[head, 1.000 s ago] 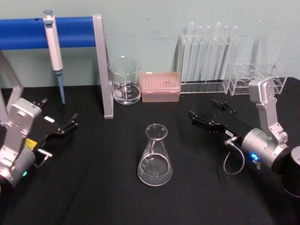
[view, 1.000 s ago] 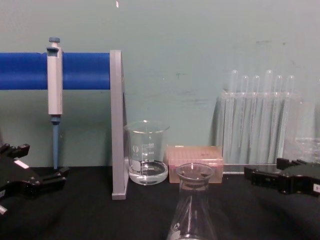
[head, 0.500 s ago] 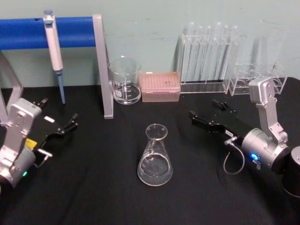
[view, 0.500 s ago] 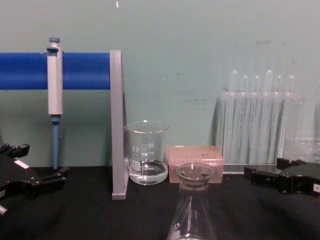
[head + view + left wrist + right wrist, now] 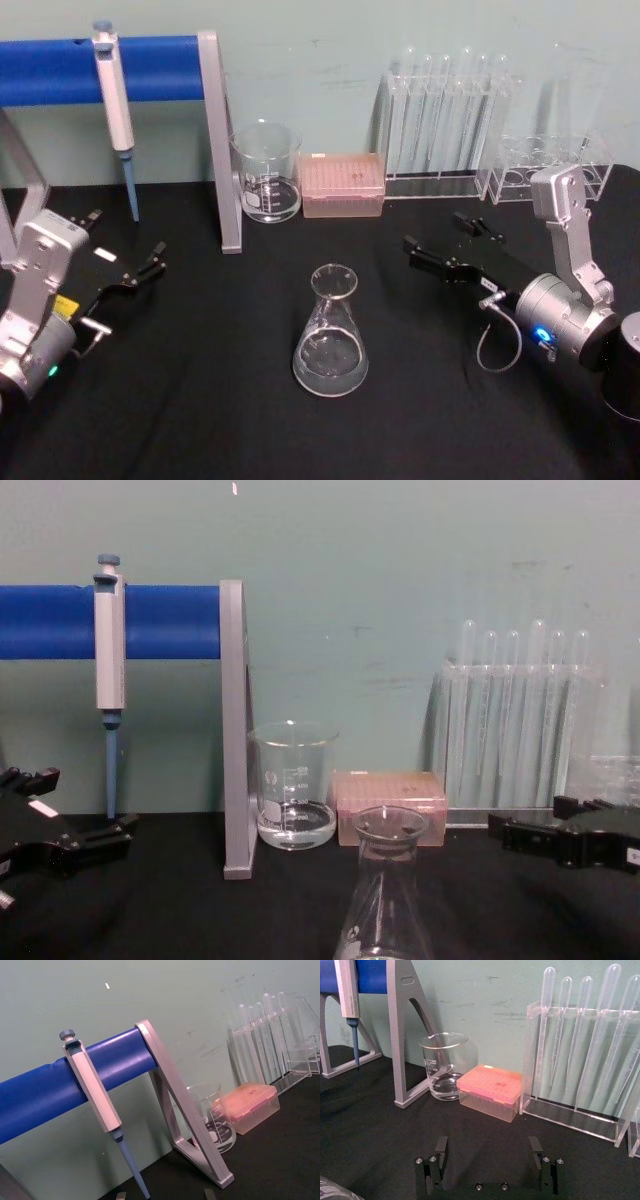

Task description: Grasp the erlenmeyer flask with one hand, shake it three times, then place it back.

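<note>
The erlenmeyer flask point(image 5: 330, 335) stands upright on the black table, near the middle, with a little clear liquid in its wide base; its neck and rim rise in the chest view point(image 5: 388, 880). My left gripper point(image 5: 125, 240) rests open at the table's left side, well apart from the flask, with nothing between its fingers. To the flask's right my right gripper point(image 5: 435, 230) is also open, pointing toward the back of the table. In the right wrist view its two fingers point(image 5: 441, 1149) stand wide apart with nothing between them.
Behind the flask stand a glass beaker point(image 5: 267, 172) holding some liquid, a pink tip box point(image 5: 342, 184), a rack of test tubes point(image 5: 445, 120) and a smaller clear rack point(image 5: 550, 165). A pipette point(image 5: 115, 100) hangs on the blue bar stand point(image 5: 150, 68) at back left.
</note>
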Action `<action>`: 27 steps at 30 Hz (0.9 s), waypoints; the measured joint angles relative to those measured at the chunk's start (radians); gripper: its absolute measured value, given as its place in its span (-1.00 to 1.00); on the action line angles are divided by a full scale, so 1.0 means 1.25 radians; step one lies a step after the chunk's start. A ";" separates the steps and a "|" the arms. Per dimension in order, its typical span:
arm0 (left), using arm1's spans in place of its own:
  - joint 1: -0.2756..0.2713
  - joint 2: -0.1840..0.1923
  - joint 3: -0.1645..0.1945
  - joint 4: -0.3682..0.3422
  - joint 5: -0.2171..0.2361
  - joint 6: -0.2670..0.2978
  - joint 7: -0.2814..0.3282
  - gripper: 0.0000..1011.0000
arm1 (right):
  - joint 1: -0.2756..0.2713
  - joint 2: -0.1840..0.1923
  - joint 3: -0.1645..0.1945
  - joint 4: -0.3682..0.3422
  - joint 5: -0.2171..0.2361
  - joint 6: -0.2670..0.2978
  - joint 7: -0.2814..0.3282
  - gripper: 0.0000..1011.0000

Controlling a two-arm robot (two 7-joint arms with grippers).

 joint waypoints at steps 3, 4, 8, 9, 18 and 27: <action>0.000 0.000 0.000 0.000 0.000 0.000 0.000 0.98 | 0.000 0.000 0.000 0.000 0.000 0.000 0.000 0.98; 0.000 0.000 0.000 0.000 0.000 0.000 0.000 0.98 | 0.000 0.000 0.000 0.000 0.000 0.000 0.000 0.98; 0.000 0.000 0.000 0.000 0.000 0.000 0.000 0.98 | 0.000 0.000 0.000 0.000 0.000 0.000 0.000 0.98; 0.000 0.000 0.000 0.000 0.000 0.000 0.000 0.98 | 0.000 0.000 0.000 0.000 0.000 0.000 0.000 0.98; 0.000 0.000 0.000 0.000 0.000 0.000 0.000 0.98 | 0.000 0.000 0.000 0.000 0.000 0.000 0.000 0.98; 0.000 0.000 0.000 0.000 0.000 0.000 0.000 0.98 | 0.000 0.000 0.000 0.000 0.000 0.000 0.000 0.98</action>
